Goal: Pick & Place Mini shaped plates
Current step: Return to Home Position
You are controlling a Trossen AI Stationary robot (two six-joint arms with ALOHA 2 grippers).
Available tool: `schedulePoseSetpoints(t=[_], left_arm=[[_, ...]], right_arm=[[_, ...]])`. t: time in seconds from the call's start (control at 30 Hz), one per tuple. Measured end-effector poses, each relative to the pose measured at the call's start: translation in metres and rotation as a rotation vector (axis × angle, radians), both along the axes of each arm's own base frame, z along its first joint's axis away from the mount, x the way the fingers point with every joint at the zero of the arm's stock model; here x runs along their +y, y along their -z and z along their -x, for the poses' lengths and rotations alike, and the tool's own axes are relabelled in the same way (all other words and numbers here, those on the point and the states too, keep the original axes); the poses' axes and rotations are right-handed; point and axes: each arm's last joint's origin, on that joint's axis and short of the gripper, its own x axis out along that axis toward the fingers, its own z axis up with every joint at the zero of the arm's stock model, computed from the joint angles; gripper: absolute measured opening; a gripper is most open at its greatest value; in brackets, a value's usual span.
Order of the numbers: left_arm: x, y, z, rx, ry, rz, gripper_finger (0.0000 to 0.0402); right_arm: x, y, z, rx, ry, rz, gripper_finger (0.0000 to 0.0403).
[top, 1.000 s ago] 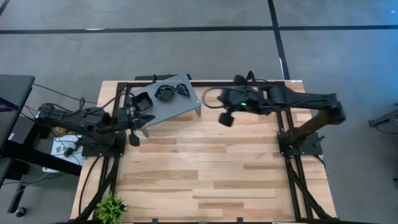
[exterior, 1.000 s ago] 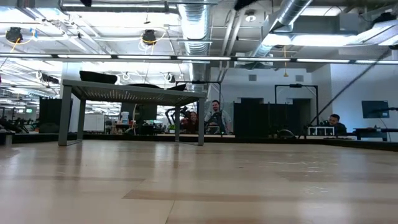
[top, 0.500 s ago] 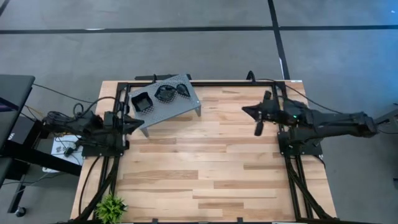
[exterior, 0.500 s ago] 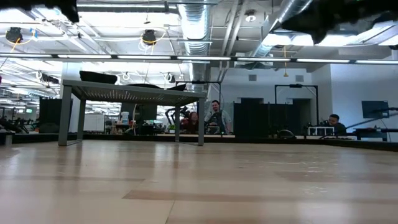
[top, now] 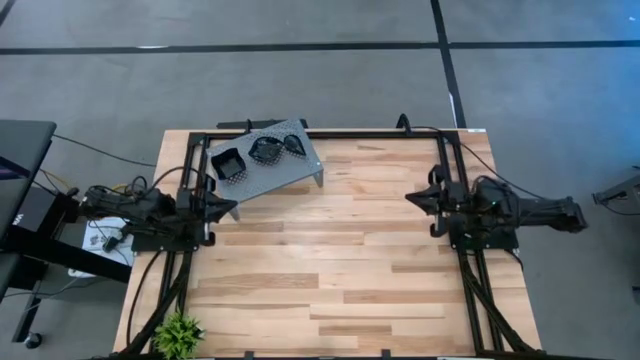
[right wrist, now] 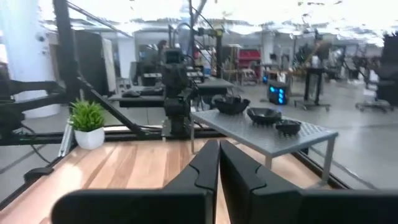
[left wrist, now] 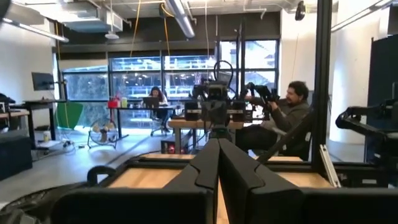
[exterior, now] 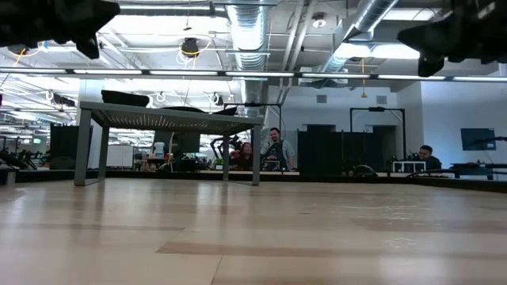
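The likeliest trouble sits at the left. The left gripper hangs just off the front-left corner of the grey tray, so a sideways swing of that arm could, I judge, clip the tray's leg and jolt it. All the black plates in view lie on the tray's top in three groups: square plates toward its left end, round scalloped plates in the middle, and leaf plates toward its right end. They are glossy and seem piled one on another, so a knock to the tray could slide a pile apart or send a plate over the rim. The right gripper is well to the right of the tray and looks to threaten nothing there. As to pose, the left arm is folded low over its own base beside the tray and points along the tray's front. Its wrist view shows the two fingers pressed together with nothing between them. The right arm is likewise folded back over its base, aimed toward the tray across bare wooden table. Its fingers are also clenched on nothing. No plate lies on the table beyond the tray.
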Motion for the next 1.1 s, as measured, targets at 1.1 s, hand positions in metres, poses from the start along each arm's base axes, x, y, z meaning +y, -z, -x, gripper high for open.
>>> schedulePoseSetpoints(t=[1.1], left_arm=[[-0.001, 0.024, -0.009, 0.027, 0.026, 0.151, 0.0012]], right_arm=[[0.009, 0.032, 0.002, 0.077, -0.148, -0.019, 0.0010]])
